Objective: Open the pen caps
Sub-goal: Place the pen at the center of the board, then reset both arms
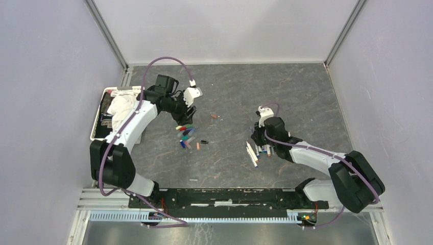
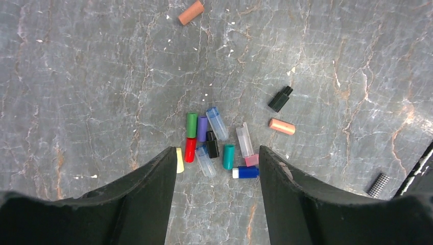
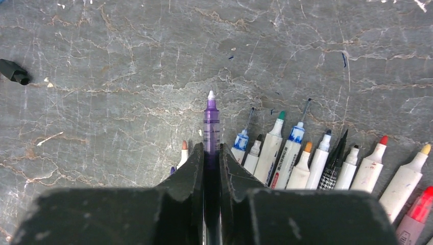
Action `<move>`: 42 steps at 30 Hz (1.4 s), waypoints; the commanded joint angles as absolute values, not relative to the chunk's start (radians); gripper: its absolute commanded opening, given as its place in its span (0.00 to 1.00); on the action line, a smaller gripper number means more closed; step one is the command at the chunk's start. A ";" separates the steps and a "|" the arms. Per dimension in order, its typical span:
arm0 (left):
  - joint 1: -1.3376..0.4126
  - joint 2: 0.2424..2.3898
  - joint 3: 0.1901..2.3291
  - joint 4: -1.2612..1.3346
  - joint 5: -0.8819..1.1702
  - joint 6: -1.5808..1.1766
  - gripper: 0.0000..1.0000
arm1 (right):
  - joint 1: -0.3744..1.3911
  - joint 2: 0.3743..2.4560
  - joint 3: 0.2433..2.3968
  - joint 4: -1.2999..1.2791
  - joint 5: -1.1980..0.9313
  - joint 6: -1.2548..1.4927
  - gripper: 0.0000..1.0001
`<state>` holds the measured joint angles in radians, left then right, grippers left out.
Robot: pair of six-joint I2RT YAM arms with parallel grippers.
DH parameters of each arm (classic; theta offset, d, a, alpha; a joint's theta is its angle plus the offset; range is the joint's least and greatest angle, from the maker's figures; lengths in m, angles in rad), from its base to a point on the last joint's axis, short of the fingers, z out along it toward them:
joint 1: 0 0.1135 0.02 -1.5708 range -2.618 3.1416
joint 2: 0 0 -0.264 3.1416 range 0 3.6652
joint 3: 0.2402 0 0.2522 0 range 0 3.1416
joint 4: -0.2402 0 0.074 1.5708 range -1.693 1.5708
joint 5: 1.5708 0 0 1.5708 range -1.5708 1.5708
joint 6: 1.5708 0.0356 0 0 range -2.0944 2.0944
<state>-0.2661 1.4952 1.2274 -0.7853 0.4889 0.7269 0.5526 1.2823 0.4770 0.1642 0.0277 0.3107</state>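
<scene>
Left gripper: jaws released and wide apart, nothing between them, hanging over the heap of caps.
Right gripper: jaws clenched on the purple pen, whose white tip is bare and points away from the wrist.
Pen caps: a loose heap on the surface, green, purple, red, blue, teal, black and pink. A black cap and an orange cap lie a little apart.
Pens: one row, side by side, just right of the purple pen, nearly all with open tips.
Done, as I judge: most caps are off.
Left: the purple pen must join the row. The red end at the frame edge may be a cap; I cannot tell.
</scene>
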 commanded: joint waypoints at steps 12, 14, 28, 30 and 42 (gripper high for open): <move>-0.222 1.449 1.312 -0.854 0.557 0.615 0.67 | 0.561 1.314 0.439 0.221 0.095 0.328 0.27; -0.220 1.450 1.313 -0.858 0.560 0.615 0.67 | 0.561 1.303 0.436 0.217 0.099 0.331 0.27; -0.185 1.429 1.359 -0.889 0.565 0.612 0.68 | 0.558 1.119 0.416 0.116 0.093 0.347 0.24; -0.180 1.430 1.366 -0.893 0.574 0.605 0.75 | 0.554 1.095 0.428 0.096 0.091 0.351 0.28; -0.109 1.410 1.281 -0.665 0.457 0.410 1.00 | 0.457 0.944 0.521 -0.052 0.362 0.305 0.98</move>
